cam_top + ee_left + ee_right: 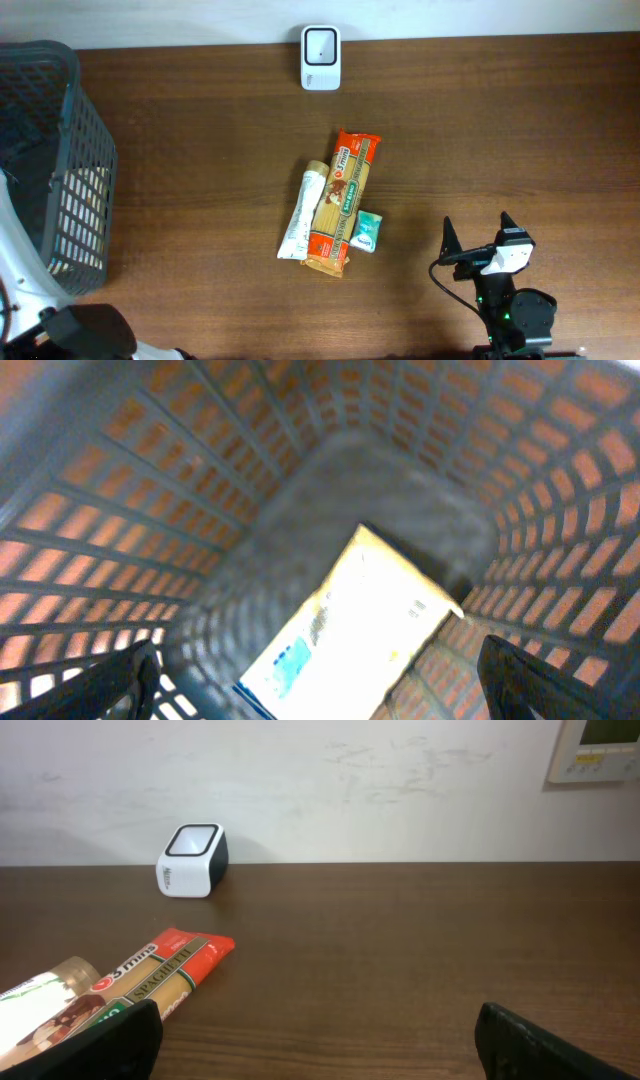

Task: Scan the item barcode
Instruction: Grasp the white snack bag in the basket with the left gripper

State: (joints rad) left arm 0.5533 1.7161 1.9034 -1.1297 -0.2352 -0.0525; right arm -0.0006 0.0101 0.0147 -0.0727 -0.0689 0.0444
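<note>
Left gripper (318, 660) is above the basket (420, 450), pointing down into it, jaws spread wide, nothing between them. Only the two dark fingertips (110, 682) show, at the bottom corners of the left wrist view. Below them a flat white packet (350, 625) with a blue print lies on the basket floor. The shot is blurred, so the label is unreadable and I can't pick out a barcode.

Overhead, the basket (60, 170) is cut off by the left edge. Its inside is dark, and the left gripper is out of frame. Only part of the white left arm (15, 255) shows.

Right gripper (478, 232) is low over the table (200, 120) near the front right, jaws fully apart, empty, well apart from the goods.

Items to scan are mid-table:
- spaghetti pack (343, 200)
- white tube (302, 215), touching the pack's left side
- small teal packet (367, 231), just beside the pack's right

No barcodes are legible on any of them. In the right wrist view, the spaghetti pack (150, 980) and tube (40, 1005) are cropped at the left edge, and the teal packet is out of frame.

Barcode scanner (321, 58) sits at the far edge, window up, well apart from the items. A wall panel (600, 745) is clipped top right.
</note>
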